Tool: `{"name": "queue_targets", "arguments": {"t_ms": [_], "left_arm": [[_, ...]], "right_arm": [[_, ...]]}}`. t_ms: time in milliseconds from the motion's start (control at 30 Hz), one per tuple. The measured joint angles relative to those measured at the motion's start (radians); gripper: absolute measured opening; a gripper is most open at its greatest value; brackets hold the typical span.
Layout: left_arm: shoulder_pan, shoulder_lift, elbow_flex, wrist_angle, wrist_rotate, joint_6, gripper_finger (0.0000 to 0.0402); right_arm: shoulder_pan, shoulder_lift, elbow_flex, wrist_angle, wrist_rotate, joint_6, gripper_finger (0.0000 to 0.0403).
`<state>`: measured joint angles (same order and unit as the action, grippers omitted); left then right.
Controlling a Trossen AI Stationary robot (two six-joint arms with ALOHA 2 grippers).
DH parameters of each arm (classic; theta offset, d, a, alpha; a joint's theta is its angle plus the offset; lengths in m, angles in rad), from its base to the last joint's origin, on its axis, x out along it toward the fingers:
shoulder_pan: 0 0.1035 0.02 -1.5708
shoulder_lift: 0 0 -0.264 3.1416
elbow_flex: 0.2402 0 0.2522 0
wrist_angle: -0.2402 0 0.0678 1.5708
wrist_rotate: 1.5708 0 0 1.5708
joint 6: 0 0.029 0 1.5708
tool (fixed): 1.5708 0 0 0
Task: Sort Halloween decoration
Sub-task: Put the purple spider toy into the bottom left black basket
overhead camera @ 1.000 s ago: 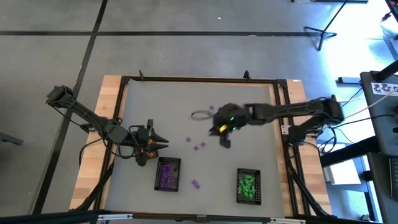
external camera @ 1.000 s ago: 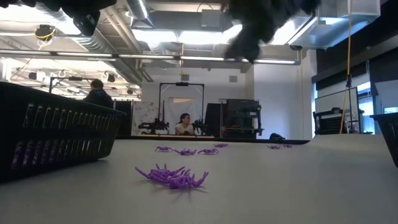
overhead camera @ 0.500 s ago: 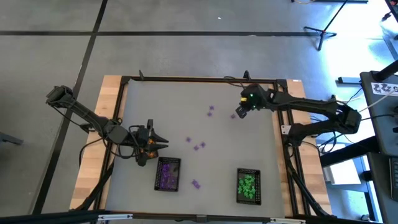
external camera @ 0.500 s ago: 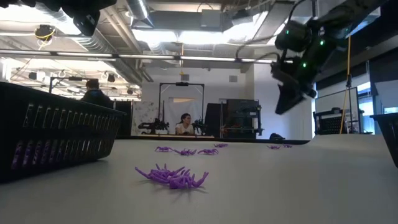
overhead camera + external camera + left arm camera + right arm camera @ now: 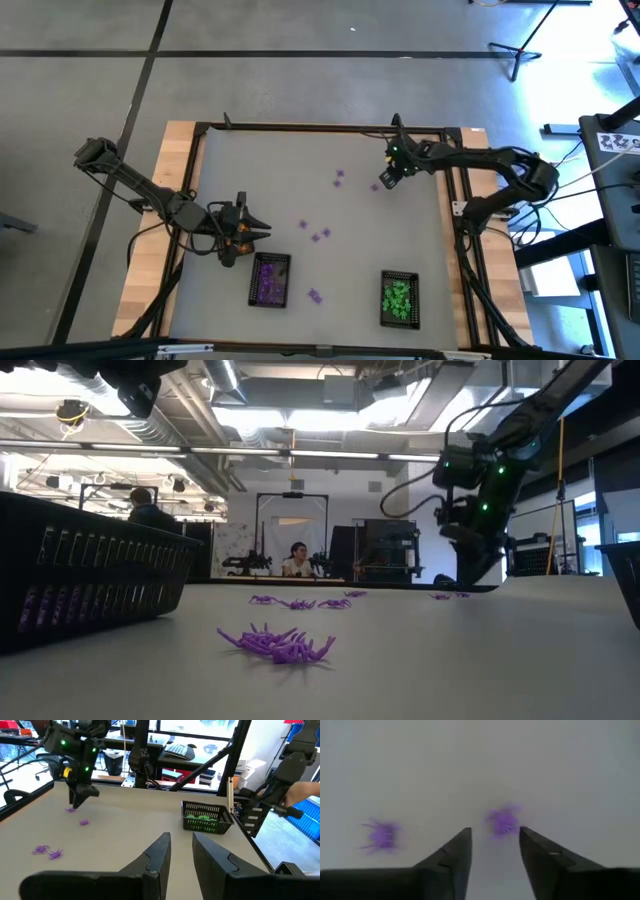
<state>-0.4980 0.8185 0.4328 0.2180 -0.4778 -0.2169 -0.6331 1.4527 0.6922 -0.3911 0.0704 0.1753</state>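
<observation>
The right gripper [image 5: 495, 851] hangs over the far right part of the table [image 5: 420, 230], at about 1 o'clock from the table's middle, its fingers parted with a purple spider [image 5: 503, 822] just beyond the tips and in line with the gap; nothing is held. Two more spiders lie near it, toward 9 to 10 o'clock. Three more sit close together near the table's middle [image 5: 318, 235], and one lies at 6 o'clock between the trays [image 5: 314, 296]. The purple tray [image 5: 268, 280] at 7 o'clock and the green tray [image 5: 399, 299] at 5 o'clock already hold sorted pieces. The left gripper [image 5: 181, 851] waits at 9 o'clock beside the purple tray, fingers a little apart and empty. These spiders look nearly weightless, with thin springy legs around a small firmer body, so I judge that a leg pinch could flick one away. Best to come straight down and close on the body, tips close to the table.
</observation>
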Motion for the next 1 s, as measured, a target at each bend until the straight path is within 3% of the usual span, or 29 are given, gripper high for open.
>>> {"name": "queue_targets", "arguments": {"t_ms": [167,333,467,733,1000], "left_arm": [[0.000,0.000,0.000,0.000,0.000,0.000,0.0075],[0.000,0.000,0.000,0.000,0.000,0.000,0.0075],[0.000,0.000,0.000,0.000,0.000,0.000,0.0075],[0.000,0.000,0.000,0.000,0.000,0.000,0.0075],[0.000,0.000,0.000,0.000,0.000,0.000,0.0075]], "right_arm": [[-0.005,0.062,0.000,0.036,0.051,0.001,0.0206],[-0.003,0.115,0.002,0.098,0.061,0.002,0.0208],[-0.002,0.139,0.005,0.115,0.052,0.003,0.0168],[-0.002,0.136,0.003,0.102,-0.004,-0.002,0.0017],[0.025,0.020,-0.005,0.078,-0.118,0.027,0.0003]]}}
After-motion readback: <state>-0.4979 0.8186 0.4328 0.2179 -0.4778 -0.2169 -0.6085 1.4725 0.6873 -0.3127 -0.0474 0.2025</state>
